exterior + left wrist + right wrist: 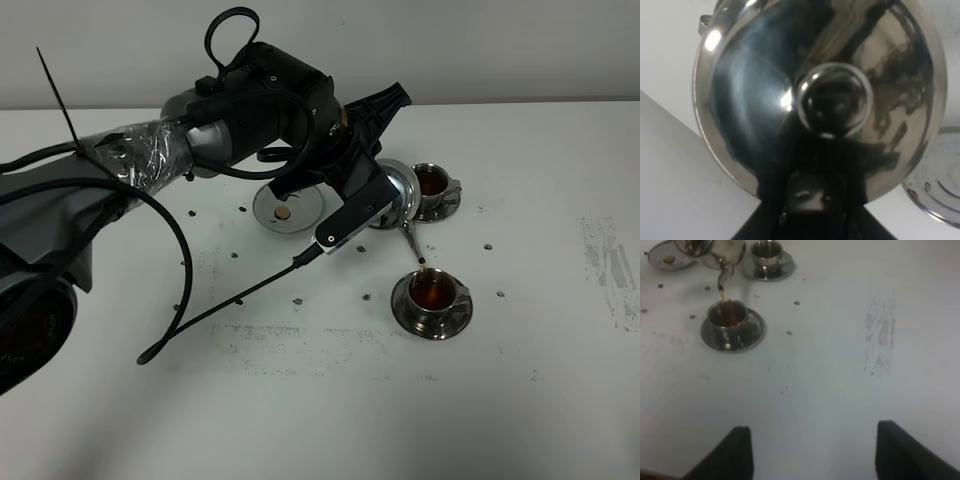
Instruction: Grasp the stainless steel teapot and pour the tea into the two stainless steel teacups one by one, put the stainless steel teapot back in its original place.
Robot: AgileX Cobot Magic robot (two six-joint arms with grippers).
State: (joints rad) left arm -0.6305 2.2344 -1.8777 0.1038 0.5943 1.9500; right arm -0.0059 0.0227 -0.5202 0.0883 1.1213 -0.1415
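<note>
My left gripper (390,188) is shut on the loop handle of the stainless steel teapot (404,190), which hangs tilted with its spout down. A thin stream of tea (423,262) falls from the spout into the near teacup (432,291) on its saucer. That cup holds reddish-brown liquid. The far teacup (433,182), just behind the pot, also holds tea. The ringed round dish (288,208) with its tan dot lies bare to the left. In the left wrist view the teapot's lid (835,100) fills the picture above the gripper (812,195). My right gripper (815,452) stands open well short of the cups.
The left arm's black cable (230,300) droops onto the white table in front of the dish. Small dark specks dot the tabletop around the cups. A scuffed grey patch (610,270) marks the right side.
</note>
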